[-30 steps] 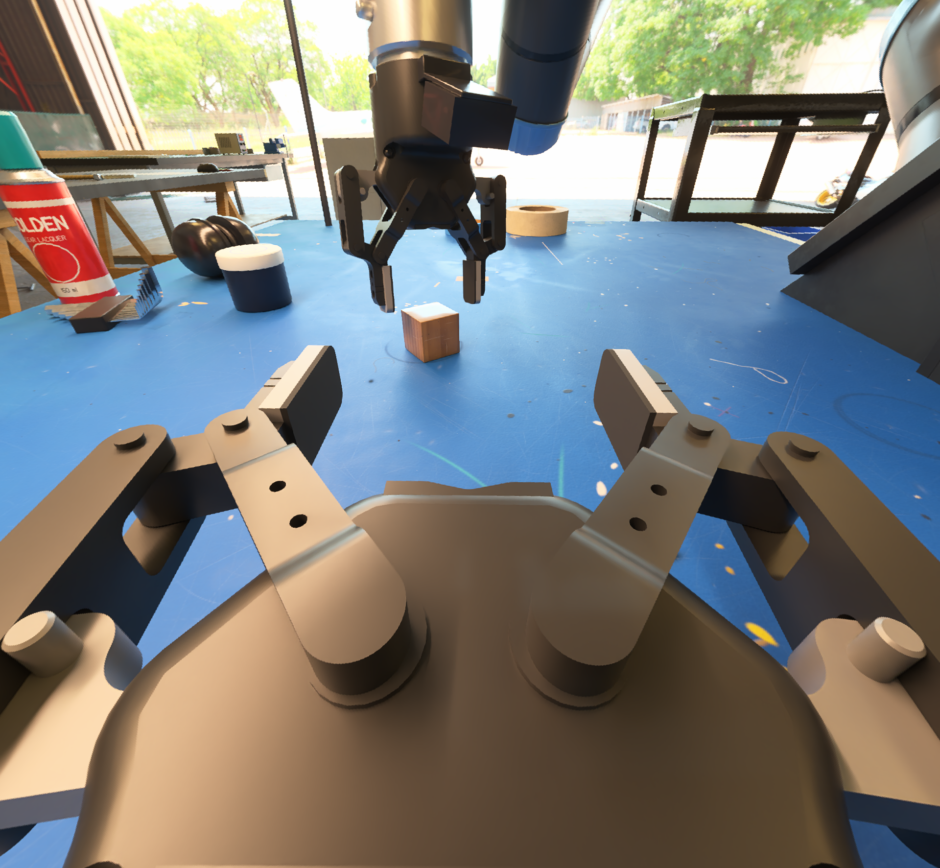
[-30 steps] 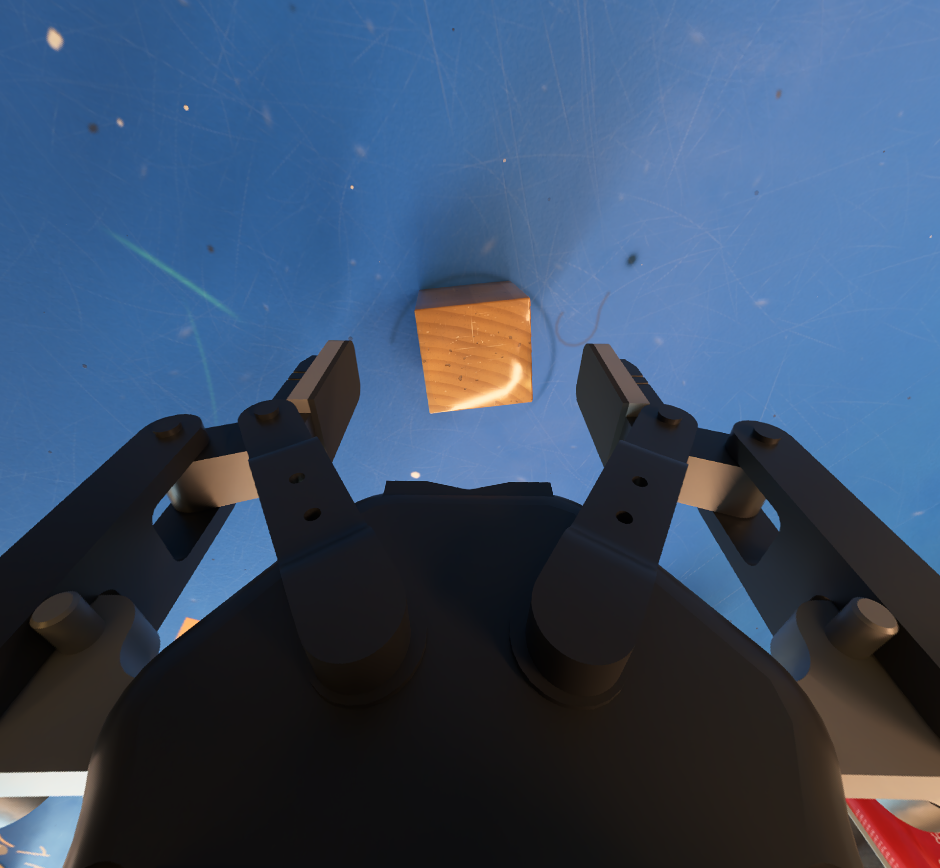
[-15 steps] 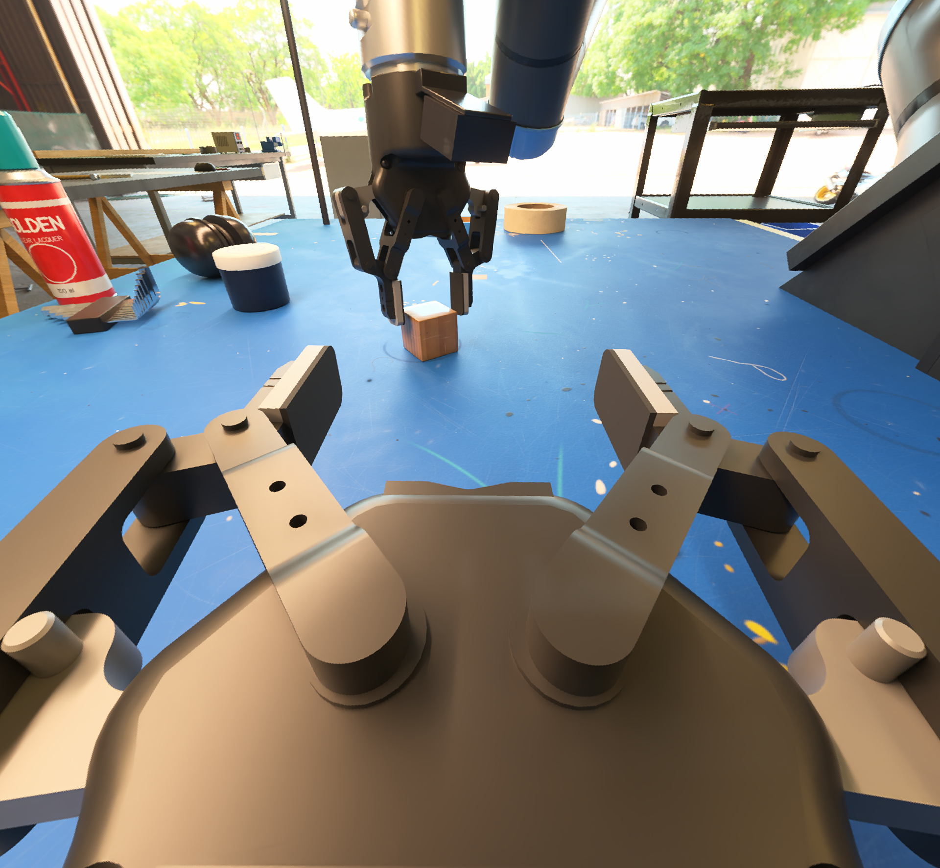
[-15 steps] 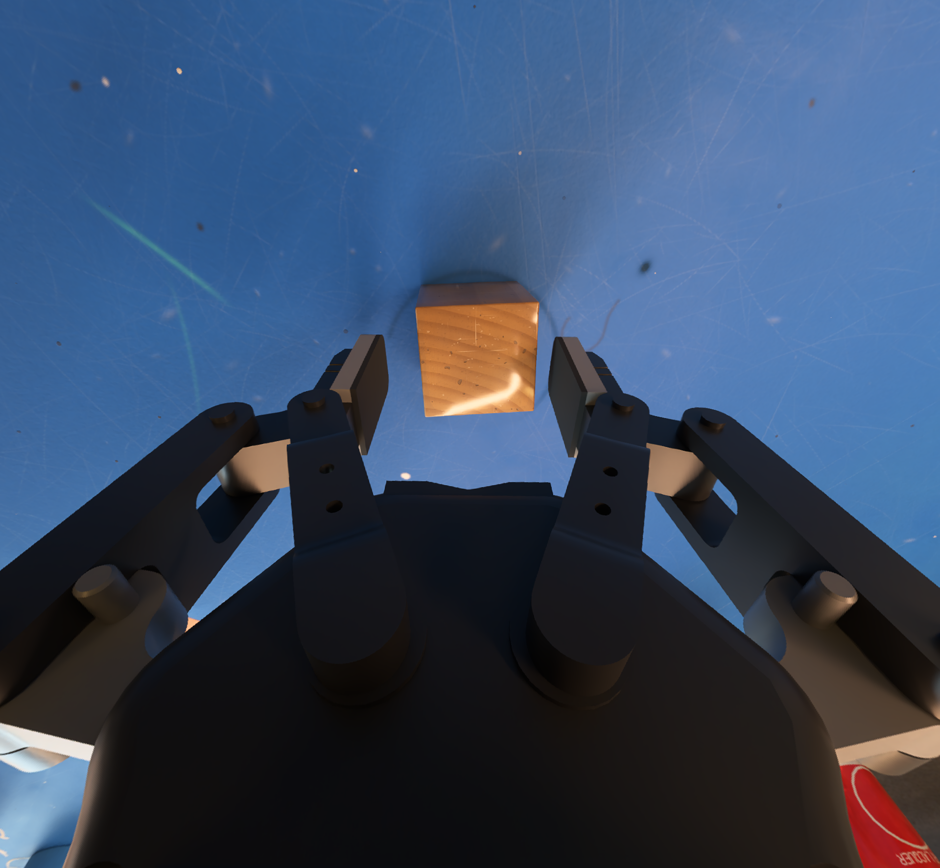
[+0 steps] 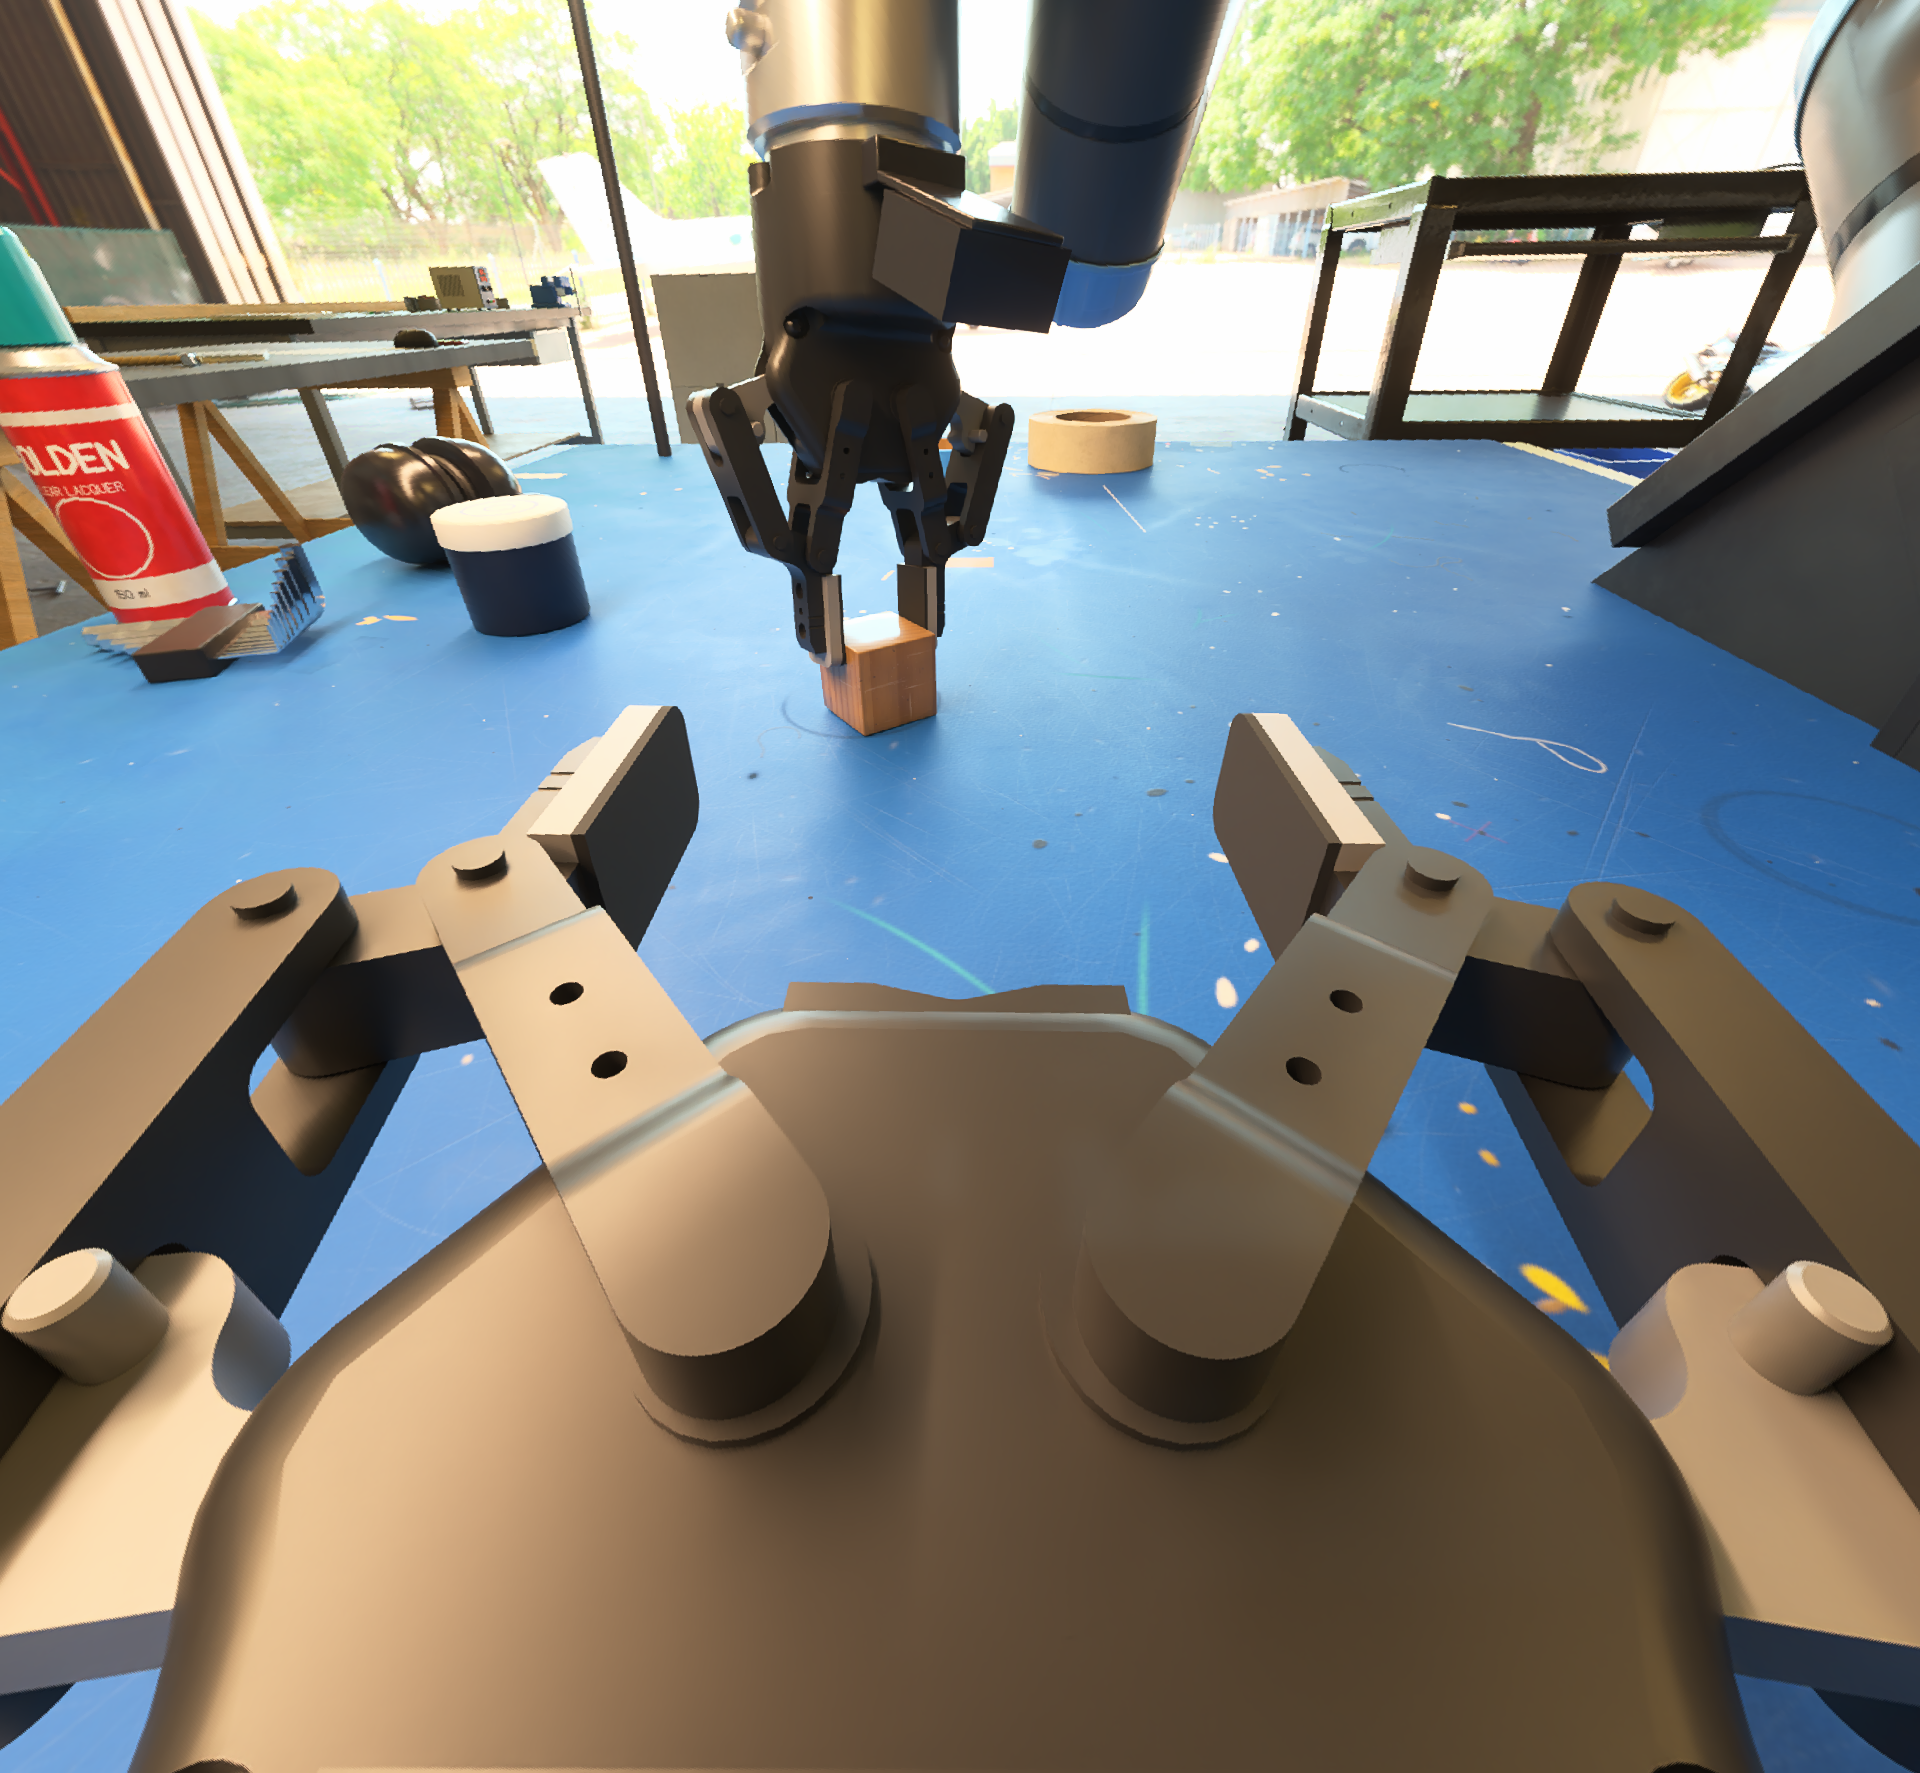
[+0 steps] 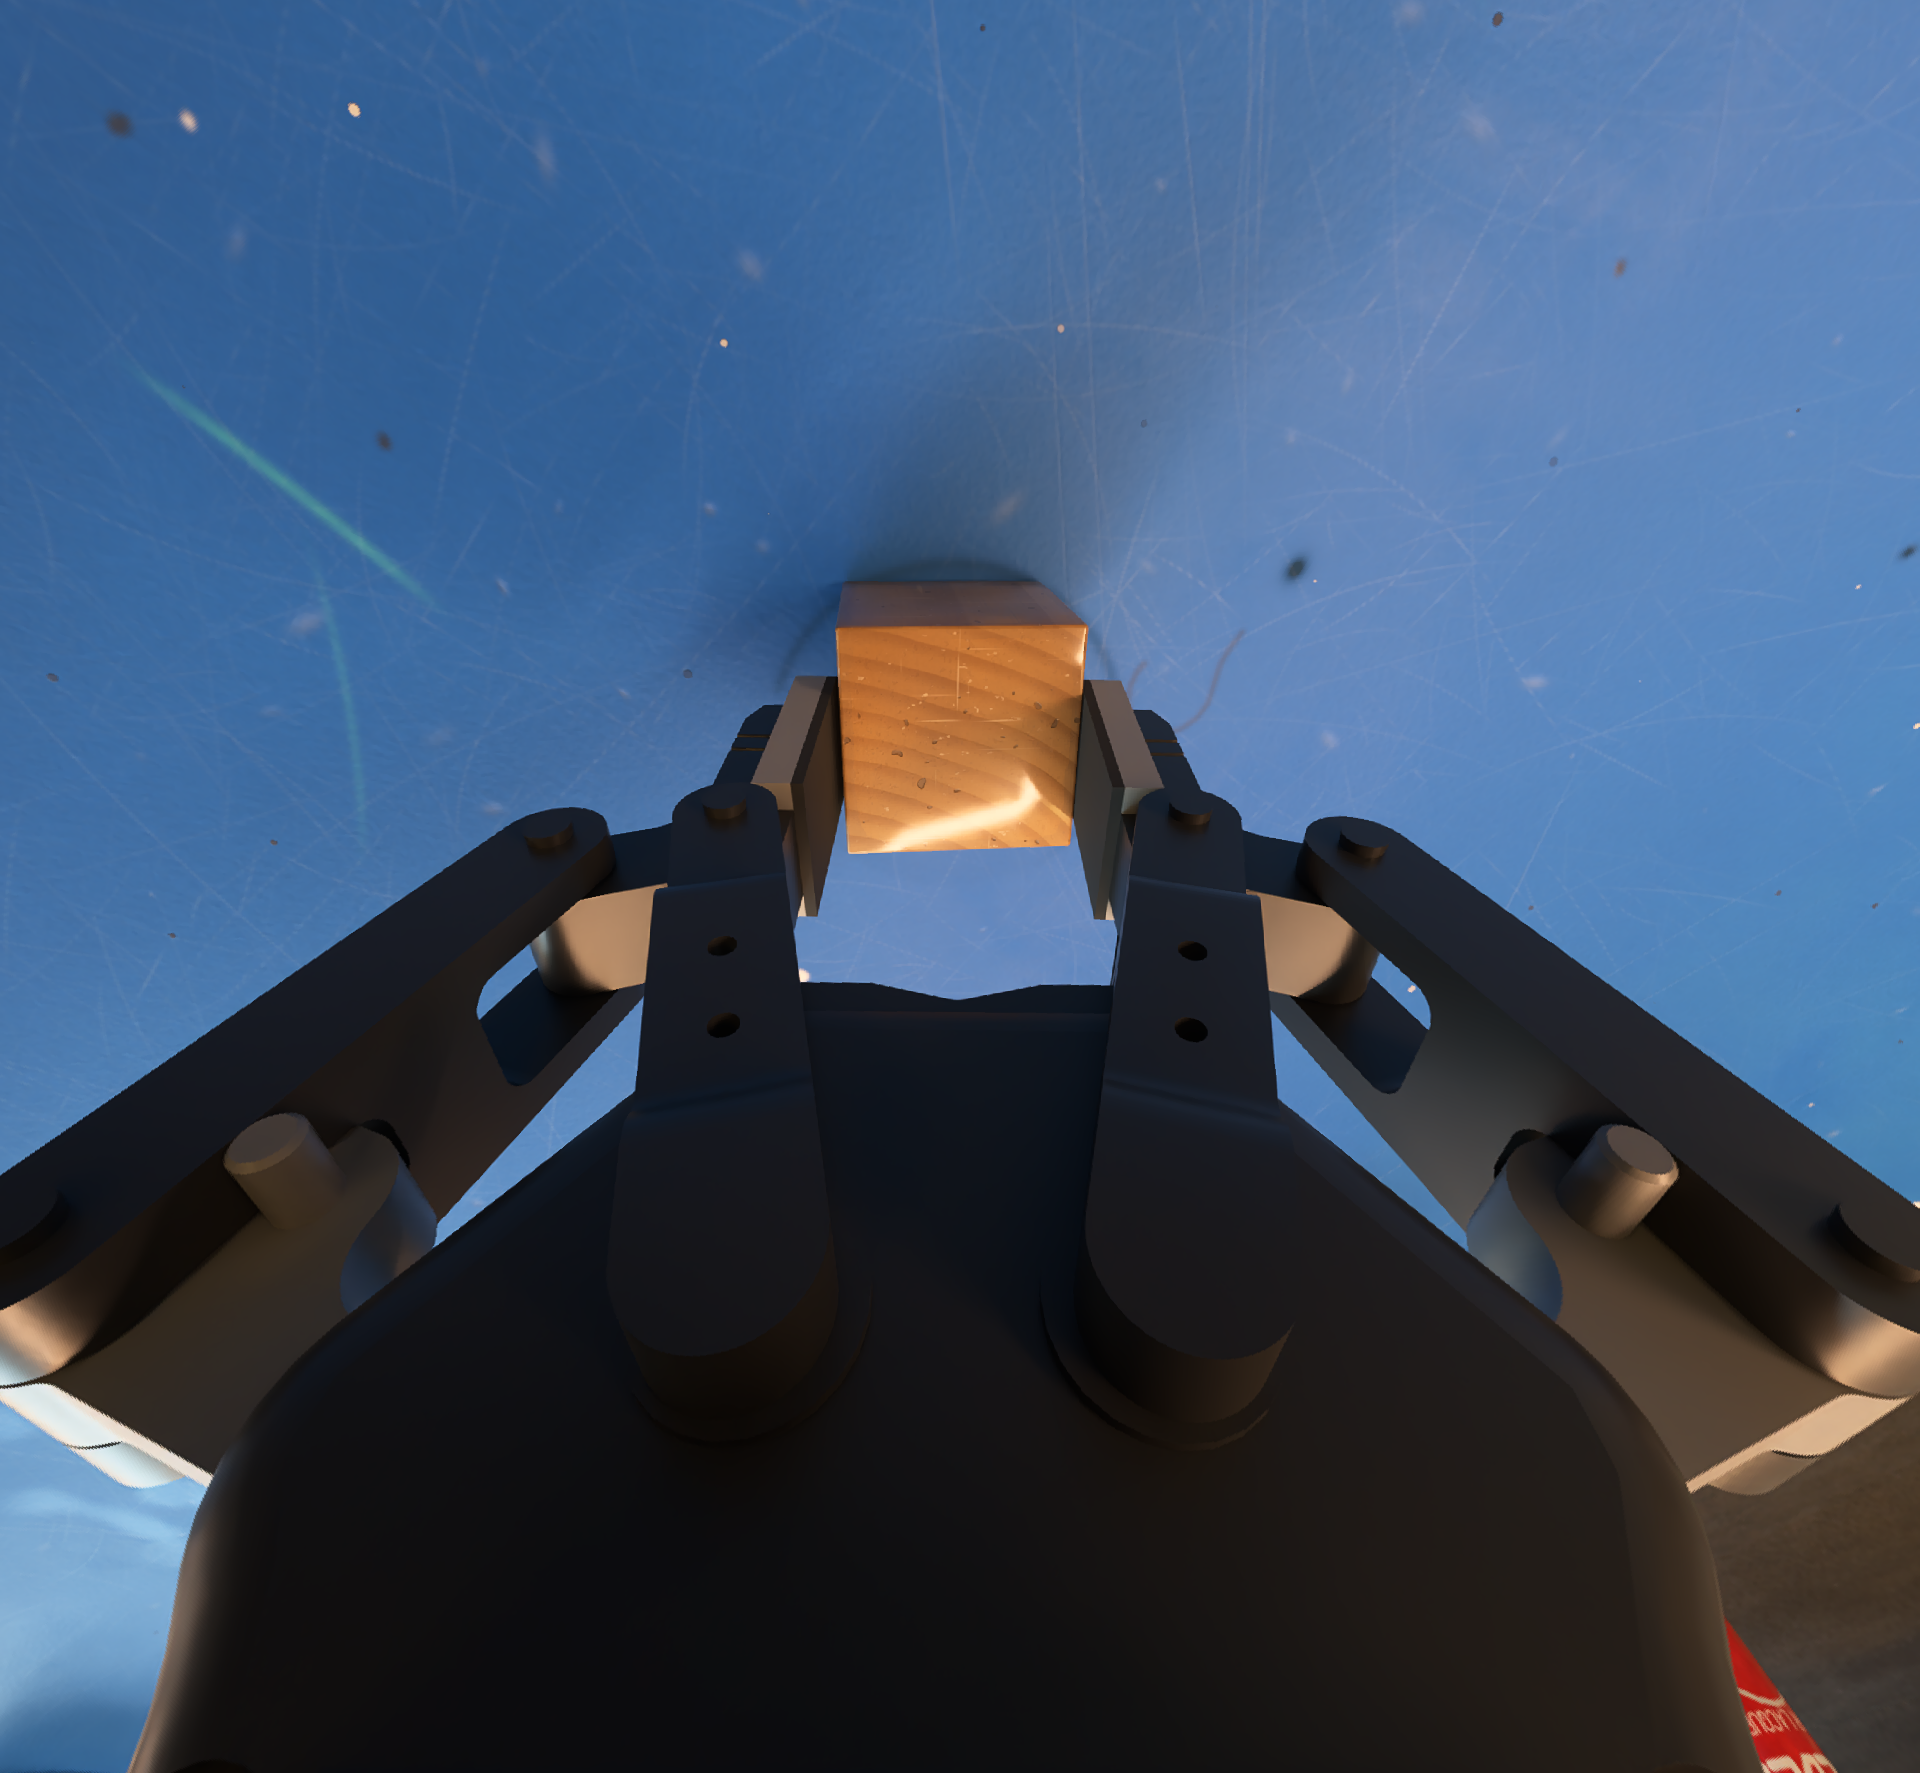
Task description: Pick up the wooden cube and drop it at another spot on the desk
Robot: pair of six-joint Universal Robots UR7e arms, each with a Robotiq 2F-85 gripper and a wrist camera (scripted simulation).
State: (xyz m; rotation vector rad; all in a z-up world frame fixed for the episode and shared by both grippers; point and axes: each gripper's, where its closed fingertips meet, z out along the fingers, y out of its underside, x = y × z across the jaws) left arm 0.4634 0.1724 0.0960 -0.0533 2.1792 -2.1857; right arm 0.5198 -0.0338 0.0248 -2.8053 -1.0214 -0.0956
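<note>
The blue desk [image 5: 1299, 643] shows in both views, scratched and paint-flecked. In the left wrist view a red spray can [image 5: 83, 497] stands at nine o'clock by the desk's edge, a dark jar with a white lid [image 5: 509, 565] sits nearer centre at ten o'clock, and a roll of tape [image 5: 1091, 440] lies at one o'clock near the far edge; all are well apart from the work.

The right gripper [image 6: 958, 778] points straight down at the desk, its two pads pressed against opposite side faces of the wooden cube [image 6: 956, 736]; it has closed to the cube's width and grips it. The left gripper [image 5: 951, 798] hangs spread wide and empty, with the cube [image 5: 878, 684] well ahead of it at twelve o'clock.

The cube sits directly between the right gripper's fingers [image 5: 821, 617] at twelve o'clock, with the pads reaching only partway down its sides. Whether its base touches the desk cannot be told; it looks to rest there or just above. Having no long axis, it demands no turning. The lift is therefore probably a straight pull upward by the right arm, the nearer one, then a carry to bare desk away from the jar.
</note>
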